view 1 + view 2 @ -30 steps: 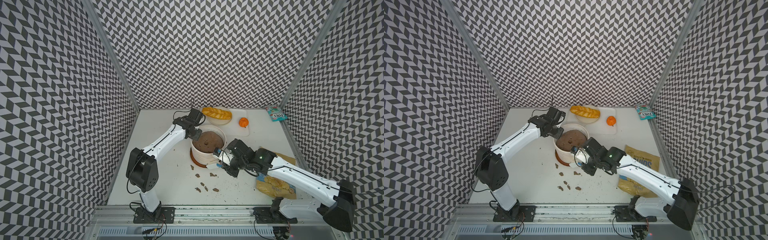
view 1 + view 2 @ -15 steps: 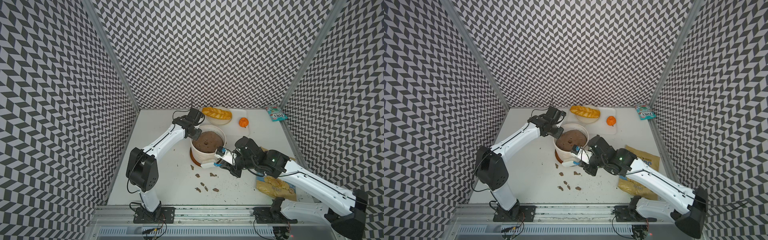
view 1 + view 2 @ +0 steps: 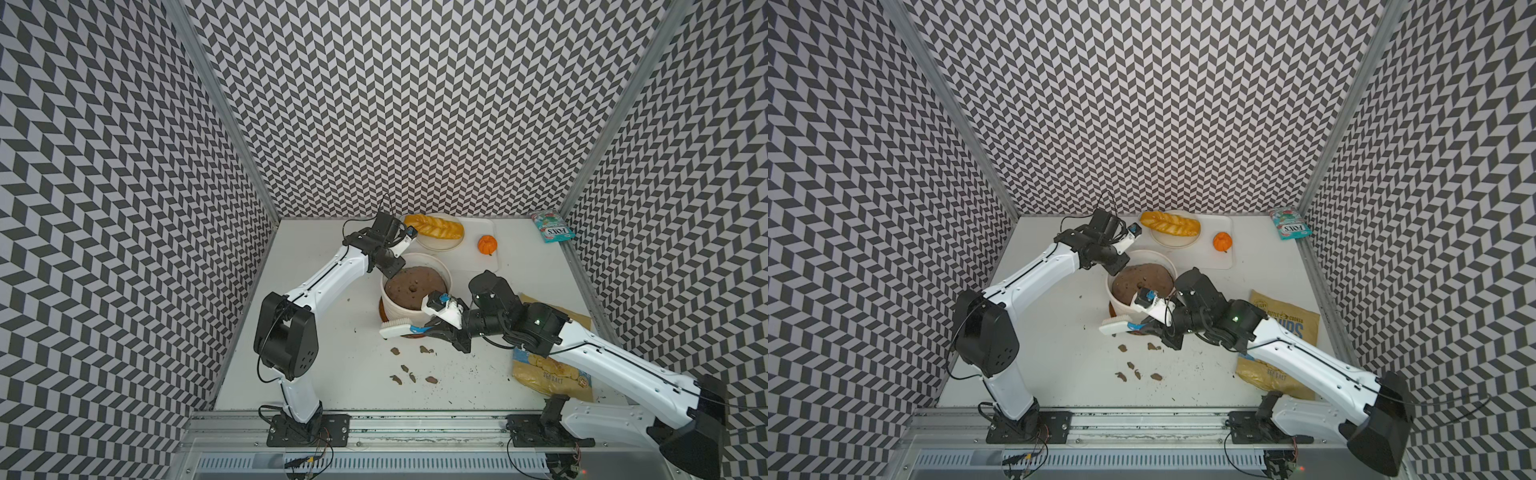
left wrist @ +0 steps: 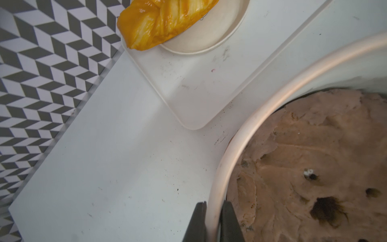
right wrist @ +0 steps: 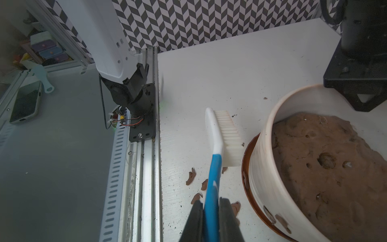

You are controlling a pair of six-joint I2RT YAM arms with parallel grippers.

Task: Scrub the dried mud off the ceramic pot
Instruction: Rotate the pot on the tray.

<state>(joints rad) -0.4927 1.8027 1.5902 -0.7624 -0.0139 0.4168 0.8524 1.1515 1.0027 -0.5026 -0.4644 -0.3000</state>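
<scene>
Near the front edge of the table, loose flakes of the dried mud lie scattered on the white top, just in front of the ceramic pot. To their right, a tan bag of chips lies flat, partly under the right arm.

Just beyond the flakes, the right gripper is clamped narrowly on the blue handle of a white brush. The bristles face the pot's lower wall, beside the brown saucer. Whether they touch it cannot be told. In the right wrist view a few more brown patches of mud sit low on the pot's ribbed wall.

The pot stands upright near the middle of the table, filled with a brown soil mass that has a hole in the middle. At its far left rim, the left gripper pinches the rim, one finger outside and one inside.

Farther back, a white board holds a plate with a braided loaf and a small orange fruit. A teal sweet packet lies in the far right corner
</scene>
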